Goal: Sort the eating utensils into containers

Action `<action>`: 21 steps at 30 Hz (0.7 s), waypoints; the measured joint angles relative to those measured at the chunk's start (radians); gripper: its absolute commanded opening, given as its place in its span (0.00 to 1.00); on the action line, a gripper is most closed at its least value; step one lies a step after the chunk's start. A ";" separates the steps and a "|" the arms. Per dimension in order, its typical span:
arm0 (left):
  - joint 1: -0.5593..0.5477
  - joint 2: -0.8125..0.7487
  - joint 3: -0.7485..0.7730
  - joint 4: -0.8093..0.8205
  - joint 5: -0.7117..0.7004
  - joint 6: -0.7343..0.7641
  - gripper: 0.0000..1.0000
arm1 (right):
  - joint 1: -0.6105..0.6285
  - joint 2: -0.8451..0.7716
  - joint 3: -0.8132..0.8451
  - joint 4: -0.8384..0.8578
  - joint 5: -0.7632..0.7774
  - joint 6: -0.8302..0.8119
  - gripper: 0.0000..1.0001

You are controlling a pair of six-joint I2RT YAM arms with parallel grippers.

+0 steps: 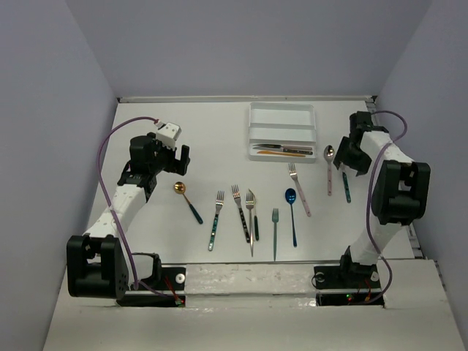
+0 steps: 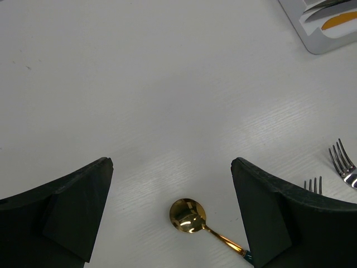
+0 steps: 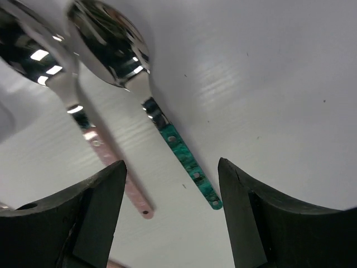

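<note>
Teal-handled spoon beneath open right tool

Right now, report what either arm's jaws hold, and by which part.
Nothing is held. The left jaws stand open above the gold spoon; the right jaws stand open astride the teal-handled spoon, which lies on the table.

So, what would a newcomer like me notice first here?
Probably the scatter of cutlery on the white table, a bright blue spoon among it. Beyond sits a white tray holding three utensils in its nearest compartment. The left gripper hangs open over a gold spoon, the right gripper over a pink-handled spoon and a teal-handled spoon.
</note>
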 measured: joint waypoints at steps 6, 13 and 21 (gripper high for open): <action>0.000 0.000 0.000 0.000 0.003 0.000 0.99 | 0.000 0.111 -0.040 -0.032 0.044 -0.029 0.69; 0.003 0.000 0.000 0.000 0.002 0.000 0.99 | -0.011 0.134 -0.045 0.008 0.047 -0.097 0.43; 0.005 -0.003 0.000 0.000 0.000 0.000 0.99 | -0.020 0.126 -0.084 0.103 0.050 -0.183 0.00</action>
